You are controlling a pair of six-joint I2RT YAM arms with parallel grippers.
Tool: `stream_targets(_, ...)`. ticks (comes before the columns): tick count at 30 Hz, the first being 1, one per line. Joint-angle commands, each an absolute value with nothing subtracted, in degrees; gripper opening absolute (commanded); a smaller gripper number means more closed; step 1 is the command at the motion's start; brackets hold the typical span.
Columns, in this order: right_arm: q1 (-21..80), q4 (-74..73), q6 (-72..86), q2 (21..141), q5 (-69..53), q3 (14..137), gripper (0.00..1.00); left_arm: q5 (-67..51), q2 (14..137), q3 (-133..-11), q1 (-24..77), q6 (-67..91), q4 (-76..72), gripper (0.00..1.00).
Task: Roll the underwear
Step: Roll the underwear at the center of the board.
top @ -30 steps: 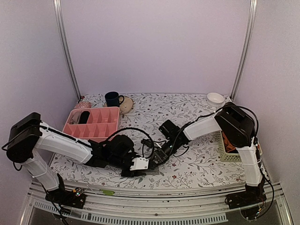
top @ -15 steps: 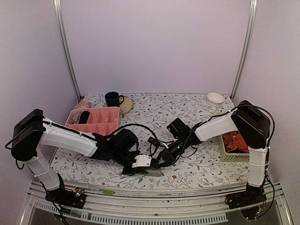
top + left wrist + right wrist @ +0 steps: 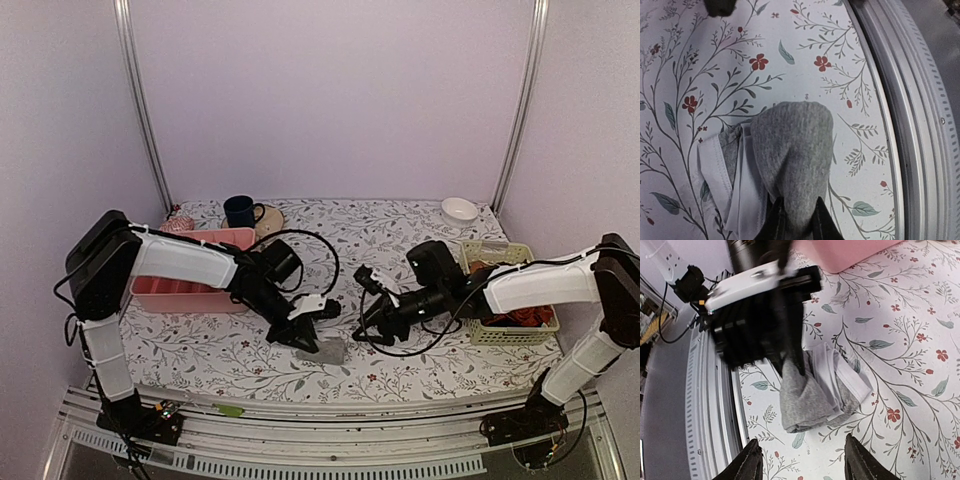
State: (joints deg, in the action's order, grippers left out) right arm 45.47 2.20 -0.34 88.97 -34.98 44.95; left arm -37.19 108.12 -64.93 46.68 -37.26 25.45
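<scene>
Leftmost, a pink tray [image 3: 185, 292] is seen by the left edge of the counter [image 3: 400, 235], with a dark mug [image 3: 238, 210] near the far left corner. Toward the middle of the near edge, the underwear [image 3: 329, 350] is found as a loosely rolled grey bundle with pale trim showing. It is clamped at one end by the left fingers [image 3: 312, 335]. Just to the right, the right fingers [image 3: 368, 328] are held apart, not touching the cloth. A basket [image 3: 497, 337] of orange-red garments [image 3: 520, 318] is set by the right edge.
</scene>
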Motion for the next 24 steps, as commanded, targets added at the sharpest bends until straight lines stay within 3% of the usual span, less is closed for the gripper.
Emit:
stream_targets(1,51.55,3.34,-6.31,88.75,-25.95,44.79,0.56,-41.57,115.18,-70.53,44.18,-38.93,32.45,0.0)
stream_targets(12,58.61,7.74,-16.58,96.22,-11.44,49.8,0.61,-45.13,119.38,-72.94,42.04,-39.29,33.38,0.01)
stream_targets(24,61.23,4.97,-25.94,102.85,-11.85,55.12,0.59,-45.6,120.21,-73.43,41.75,-38.87,33.41,0.01)
